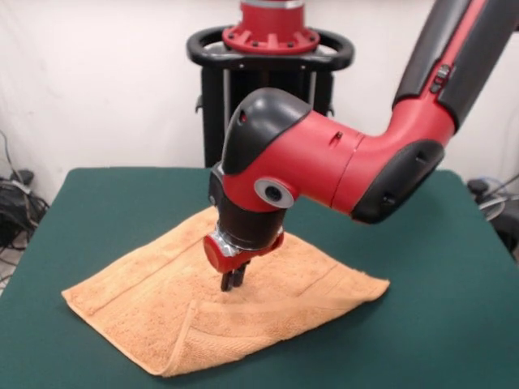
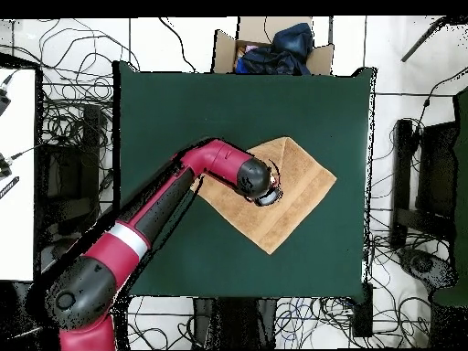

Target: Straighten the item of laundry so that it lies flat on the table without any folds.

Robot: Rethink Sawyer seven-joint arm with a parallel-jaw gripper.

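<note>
We see the fingers (image 1: 233,280) drawn together into one narrow dark prong, closed with no cloth visibly pinched between them, their tips just above or barely touching the towel (image 1: 243,312); which of the two we cannot tell. In our judgement they sit there, near the cloth's middle, to press or drag the fabric toward the doubled part, not to lift it. The towel lies as a diamond on the green bench (image 1: 438,324), slightly toward three o'clock of centre in the overhead view, and it is mostly spread; in the front view the corner at about seven o'clock of the fingers is folded over, making a thick ridge, so the job looks unfinished. Above the fingers the red wrist points straight down, the bulky black-capped joint hangs directly over it, and the forearm runs away toward two o'clock in the front view, clear of the cloth.
</note>
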